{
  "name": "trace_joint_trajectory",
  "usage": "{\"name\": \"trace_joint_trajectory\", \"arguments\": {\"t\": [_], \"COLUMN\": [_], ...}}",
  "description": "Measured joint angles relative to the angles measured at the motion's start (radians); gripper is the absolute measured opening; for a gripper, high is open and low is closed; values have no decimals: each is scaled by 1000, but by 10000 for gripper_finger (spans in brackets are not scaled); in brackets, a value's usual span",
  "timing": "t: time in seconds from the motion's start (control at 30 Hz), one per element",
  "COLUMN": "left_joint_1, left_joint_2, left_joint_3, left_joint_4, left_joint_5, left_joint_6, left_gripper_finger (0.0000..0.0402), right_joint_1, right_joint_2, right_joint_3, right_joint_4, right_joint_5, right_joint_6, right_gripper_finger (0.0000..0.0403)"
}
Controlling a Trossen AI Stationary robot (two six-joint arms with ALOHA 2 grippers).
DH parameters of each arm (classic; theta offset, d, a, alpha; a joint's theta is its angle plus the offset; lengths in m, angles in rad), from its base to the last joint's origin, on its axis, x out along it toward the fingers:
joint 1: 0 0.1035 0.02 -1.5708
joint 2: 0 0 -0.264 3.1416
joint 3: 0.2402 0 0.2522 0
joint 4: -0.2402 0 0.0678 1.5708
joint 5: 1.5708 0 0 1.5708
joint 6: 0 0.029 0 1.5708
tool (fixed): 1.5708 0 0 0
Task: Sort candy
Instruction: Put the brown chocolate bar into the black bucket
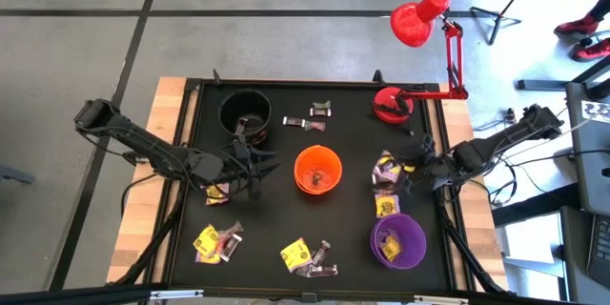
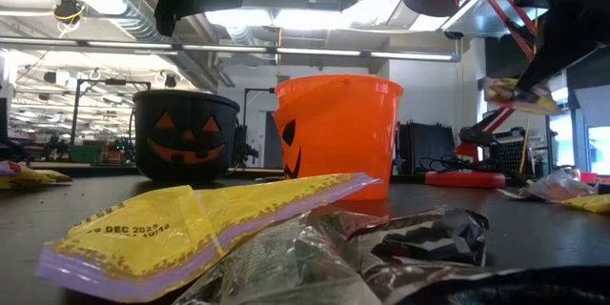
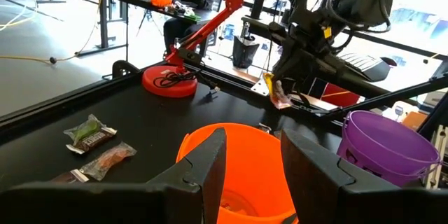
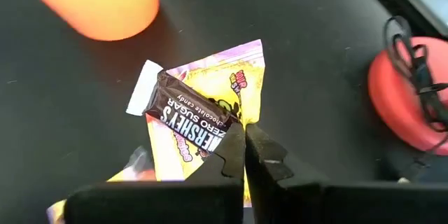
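My right gripper is shut on a yellow wrapped candy with a purple edge, held in the air to the right of the orange cup; the low view shows the candy well above the table. A brown Hershey's bar shows across the yellow wrapper; I cannot tell whether it is held too. My left gripper is open and empty, between the black cup and the orange cup. The purple cup stands near the table's front right with candy inside. My right gripper pinches the yellow candy's wrapper near its edge between its two fingertips, coming from above and slanting down. The candy is lifted clear of the table and sticks out flat beyond the fingers.
More candy lies on the black mat: a pile below my right gripper, one piece by the purple cup, groups near the front edge, and pieces at the back. A red desk lamp's base stands at the far right.
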Motion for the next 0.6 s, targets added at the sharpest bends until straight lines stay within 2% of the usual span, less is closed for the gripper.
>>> {"name": "trace_joint_trajectory", "arguments": {"t": [0.27, 0.43, 0.6], "left_joint_1": [0, 0, 0], "left_joint_2": [26, 57, 74], "left_joint_3": [0, 0, 0], "left_joint_4": [1, 1, 3], "left_joint_5": [-1, 0, 0], "left_joint_6": [0, -8, -16], "left_gripper_finger": [129, 129, 129], "right_joint_1": [0, 0, 0], "right_joint_2": [121, 201, 252], "right_joint_3": [0, 0, 0], "right_joint_4": [6, 7, 10], "right_joint_5": [102, 104, 94], "right_joint_6": [-2, -9, -29], "right_gripper_finger": [0, 5, 28]}}
